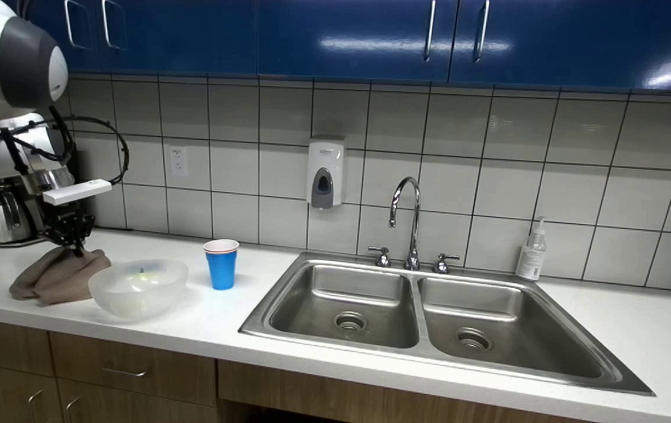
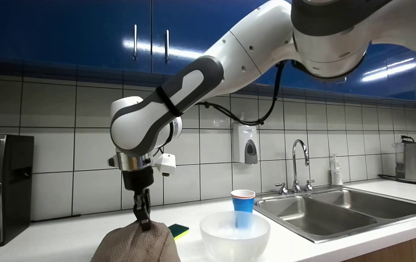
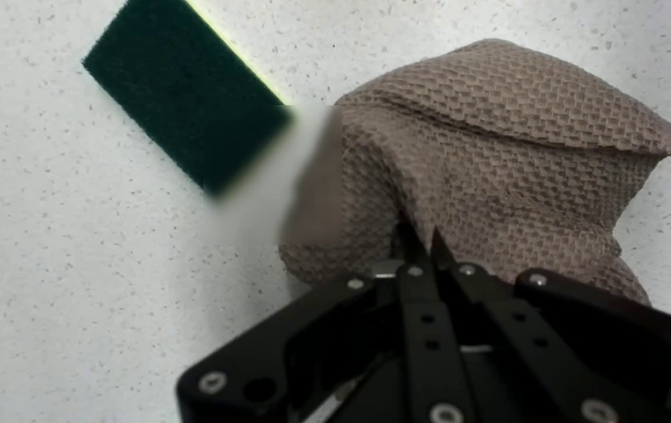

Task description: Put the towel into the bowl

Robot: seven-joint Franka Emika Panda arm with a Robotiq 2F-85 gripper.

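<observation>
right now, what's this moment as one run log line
gripper: closed on towel | towel: bunched on counter | bowl: upright beside towel | placing: not yet done | sponge: on counter near towel

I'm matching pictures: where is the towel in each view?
In an exterior view: towel, far left, below centre.
In an exterior view: towel, bottom edge, left of centre.
Wrist view: towel, mostly right of centre.
Shared landmark: gripper, touching the towel in all three.
</observation>
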